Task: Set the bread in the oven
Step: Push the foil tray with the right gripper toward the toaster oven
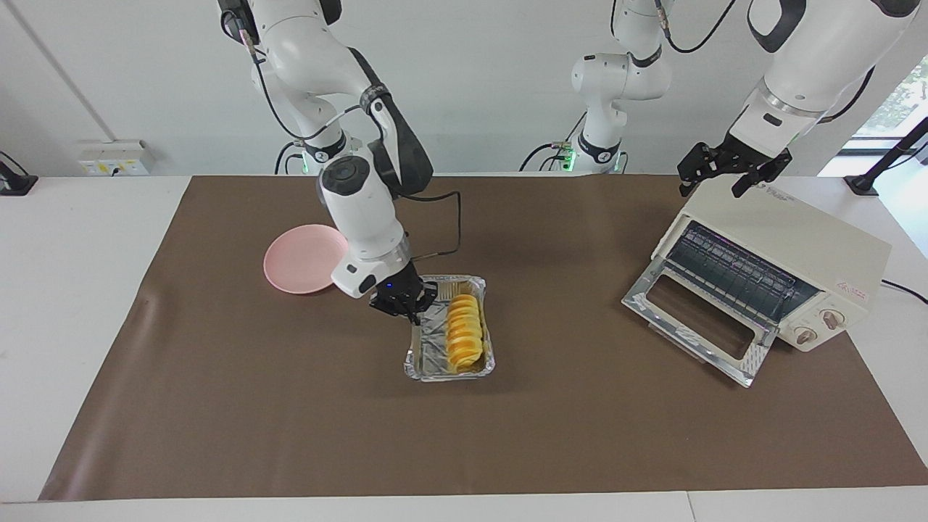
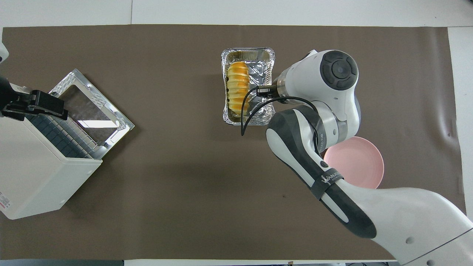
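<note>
The bread (image 1: 464, 333) (image 2: 238, 88), a ridged golden loaf, lies in a crinkled foil tray (image 1: 428, 362) (image 2: 264, 62) at the middle of the brown mat. My right gripper (image 1: 409, 304) (image 2: 266, 92) is shut on the tray's long rim, on the side toward the right arm's end. The tray hangs clear of the mat. The cream-white oven (image 1: 790, 232) (image 2: 33, 173) stands at the left arm's end with its glass door (image 1: 754, 362) dropped open and the wire rack showing. My left gripper (image 1: 714, 185) (image 2: 55, 107) waits open above the oven's top.
A round pink plate (image 1: 301, 257) (image 2: 356, 168) sits on the mat toward the right arm's end, nearer to the robots than the tray. The right arm's forearm stretches over it in the overhead view. Bare mat (image 1: 565, 406) lies between tray and oven.
</note>
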Controlling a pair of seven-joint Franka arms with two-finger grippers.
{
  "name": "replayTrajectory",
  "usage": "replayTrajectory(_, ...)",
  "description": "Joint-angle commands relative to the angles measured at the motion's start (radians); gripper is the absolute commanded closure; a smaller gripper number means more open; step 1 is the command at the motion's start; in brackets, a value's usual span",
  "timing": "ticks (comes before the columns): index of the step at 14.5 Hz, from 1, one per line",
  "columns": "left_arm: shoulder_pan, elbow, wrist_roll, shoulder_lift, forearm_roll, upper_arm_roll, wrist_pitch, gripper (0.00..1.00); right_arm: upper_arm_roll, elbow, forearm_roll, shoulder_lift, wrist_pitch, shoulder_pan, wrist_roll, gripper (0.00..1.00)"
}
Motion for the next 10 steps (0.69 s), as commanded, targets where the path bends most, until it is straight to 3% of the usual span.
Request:
replayTrajectory(1,-0.003,-0.026,-0.013,-0.024,0.012,0.000,0.014,0.00,-0.001,0.093,-0.018,0.096,-0.005,0.018,0.039,1.00)
replayTrajectory(8,-0.003,-0.026,-0.013,-0.024,0.012,0.000,0.014,0.00,-0.001,0.089,-0.017,0.141,0.045,0.056,0.078,1.00)
replayTrajectory(9,-0.003,-0.026,-0.013,-0.024,0.012,0.000,0.014,0.00,-0.001,0.083,-0.018,0.141,0.048,0.071,0.104,0.65)
replayTrajectory(10,-0.003,-0.026,-0.013,-0.024,0.012,0.000,0.014,0.00,-0.006,0.075,-0.023,0.139,0.050,0.097,0.132,0.18)
